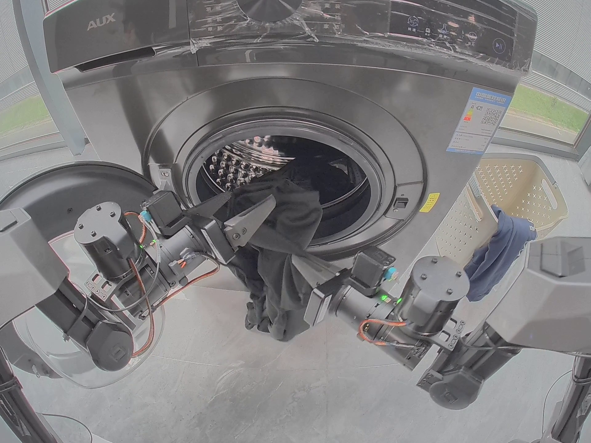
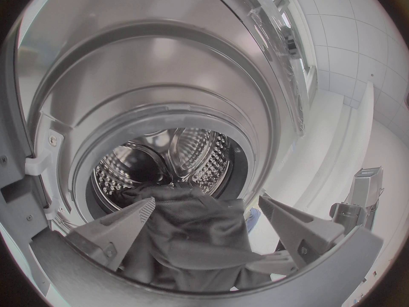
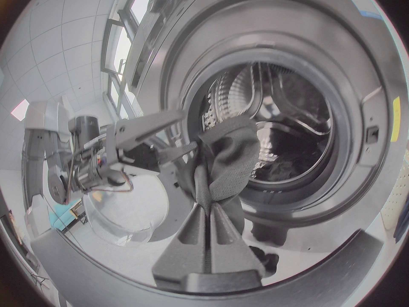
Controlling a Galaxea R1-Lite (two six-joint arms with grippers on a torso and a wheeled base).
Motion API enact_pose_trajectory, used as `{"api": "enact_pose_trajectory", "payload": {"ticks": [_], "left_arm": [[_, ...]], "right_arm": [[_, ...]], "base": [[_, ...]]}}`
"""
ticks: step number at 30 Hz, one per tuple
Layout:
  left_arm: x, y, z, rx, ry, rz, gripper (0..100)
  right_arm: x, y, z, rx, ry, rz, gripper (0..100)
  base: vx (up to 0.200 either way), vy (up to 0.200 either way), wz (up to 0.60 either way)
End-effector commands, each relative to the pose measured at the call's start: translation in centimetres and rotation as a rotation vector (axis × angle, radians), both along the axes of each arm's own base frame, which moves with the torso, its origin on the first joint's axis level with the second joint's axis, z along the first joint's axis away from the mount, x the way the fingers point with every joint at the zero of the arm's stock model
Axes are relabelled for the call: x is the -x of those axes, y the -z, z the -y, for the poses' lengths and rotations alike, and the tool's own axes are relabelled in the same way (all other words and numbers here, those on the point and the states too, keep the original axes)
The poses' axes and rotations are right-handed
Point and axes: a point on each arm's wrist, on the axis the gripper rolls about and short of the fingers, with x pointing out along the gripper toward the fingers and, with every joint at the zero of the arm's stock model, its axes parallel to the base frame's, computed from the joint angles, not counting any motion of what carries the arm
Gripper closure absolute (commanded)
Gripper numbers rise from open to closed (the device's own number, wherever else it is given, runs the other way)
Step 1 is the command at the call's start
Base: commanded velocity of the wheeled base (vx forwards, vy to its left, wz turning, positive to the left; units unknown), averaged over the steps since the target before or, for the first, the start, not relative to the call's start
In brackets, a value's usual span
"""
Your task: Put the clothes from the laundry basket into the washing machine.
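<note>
Black cloth, a garment (image 1: 280, 241), lies draped over the lower lip of the washing machine (image 1: 369, 93) opening. Its top edge is just inside the steel drum (image 1: 246, 155), and the rest hangs down the front of the machine toward the tiled floor (image 1: 246, 389). From the left wrist view the garment (image 2: 191, 235) bunches up right at the mouth of the drum.

The right gripper (image 1: 298, 264) comes in from below and to the right. Its jaws are pinched tight together on a fold of the garment (image 3: 230, 154), and in its own wrist view the right gripper (image 3: 208, 205) has the cloth rising straight out of its closed tips.

The left gripper (image 1: 249, 201) sits at the left edge of the opening with its jaws spread wide, holding nothing. In its own view the left gripper (image 2: 206, 201) has the cloth lying between its two fingers; whether either tip touches the cloth, I cannot tell.

The round door (image 1: 80, 179) stands swung open on the left. To the right of the machine, a cream laundry basket (image 1: 523, 186) leans tilted, with a blue garment (image 1: 498, 253) hanging over its near rim.
</note>
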Motion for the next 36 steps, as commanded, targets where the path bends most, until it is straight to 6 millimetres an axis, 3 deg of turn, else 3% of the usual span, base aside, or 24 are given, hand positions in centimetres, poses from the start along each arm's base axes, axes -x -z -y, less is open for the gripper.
{"api": "enact_pose_trajectory", "payload": {"ticks": [1, 9, 17, 23, 28, 36], "left_arm": [[-0.6, -0.2, -0.4, 0.014, -0.026, 0.003, 0], [-1.0, 0.7, -0.6, 0.000, -0.041, -0.023, 0], [-1.4, 3.2, -0.4, -0.045, -0.046, -0.089, 0], [-0.2, 5.0, -0.6, -0.116, -0.024, -0.142, 0], [1.6, 7.9, -0.7, -0.273, 0.085, -0.178, 0], [0.8, 10.9, -0.5, -0.389, 0.099, -0.187, 0]], "right_arm": [[0.0, -2.8, 1.7, -0.053, 0.033, 0.050, 100], [-0.2, -3.4, 1.6, -0.074, 0.034, 0.068, 100], [0.0, -3.9, 1.9, -0.082, 0.034, 0.075, 100], [0.0, -3.8, 1.7, -0.084, 0.034, 0.074, 100], [-0.2, -4.2, 1.6, -0.097, 0.036, 0.086, 100], [0.2, -4.5, 1.3, -0.105, 0.030, 0.092, 100]], "base": [[0.000, 0.000, 0.00], [0.000, 0.000, 0.00], [0.000, 0.000, 0.00], [0.000, 0.000, 0.00], [0.000, 0.000, 0.00], [0.000, 0.000, 0.00]]}}
